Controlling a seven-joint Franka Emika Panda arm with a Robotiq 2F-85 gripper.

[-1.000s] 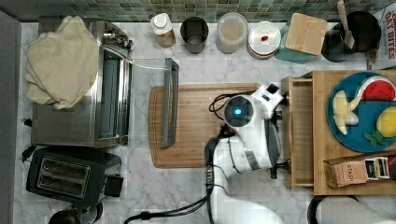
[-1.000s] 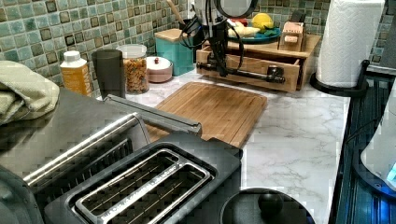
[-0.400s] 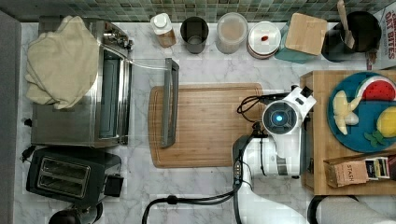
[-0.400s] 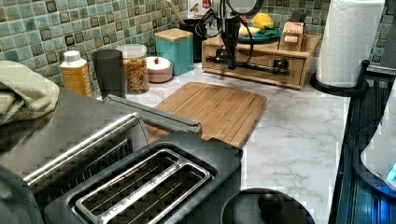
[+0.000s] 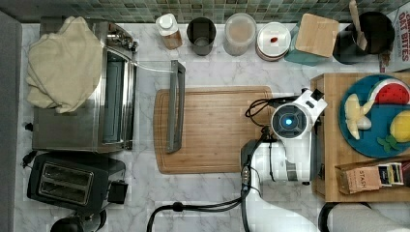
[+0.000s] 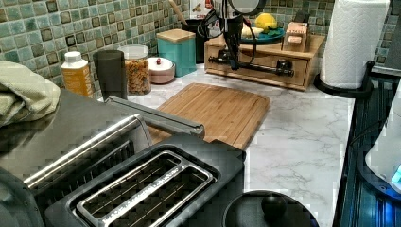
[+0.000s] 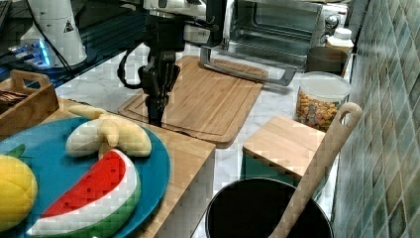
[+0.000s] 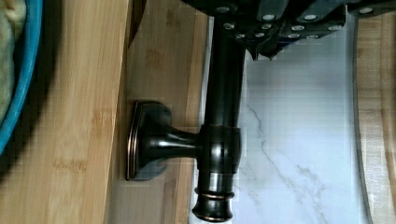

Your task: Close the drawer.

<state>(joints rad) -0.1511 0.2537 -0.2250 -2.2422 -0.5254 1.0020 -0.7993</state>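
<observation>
The light bamboo drawer [image 6: 265,57] sits pushed into its wooden stand [image 5: 333,96], its front flush with the stand's face. Its long black bar handle [image 8: 223,116] runs across the drawer front [image 8: 159,70] on a dark post. My gripper [image 6: 233,59] hangs tilted at the handle, toward the left view's left end of the bar. Seen from the wrist, its fingertips [image 8: 264,49] come together in a point beside the bar and touch it. In the right view the gripper [image 7: 154,116] stands just in front of the stand's edge.
On the stand sit a blue plate [image 5: 372,145] of toy fruit and a tea box [image 5: 370,176]. A wooden cutting board [image 5: 212,128] lies beside my arm. The toaster oven's door [image 5: 176,106] hangs open over it. Jars [image 5: 239,31] line the back wall. A paper towel roll [image 6: 354,42] stands nearby.
The drawer stood pulled out a second ago; my gripper moved toward the top view's right with the handle, and the drawer slid fully into the stand.
</observation>
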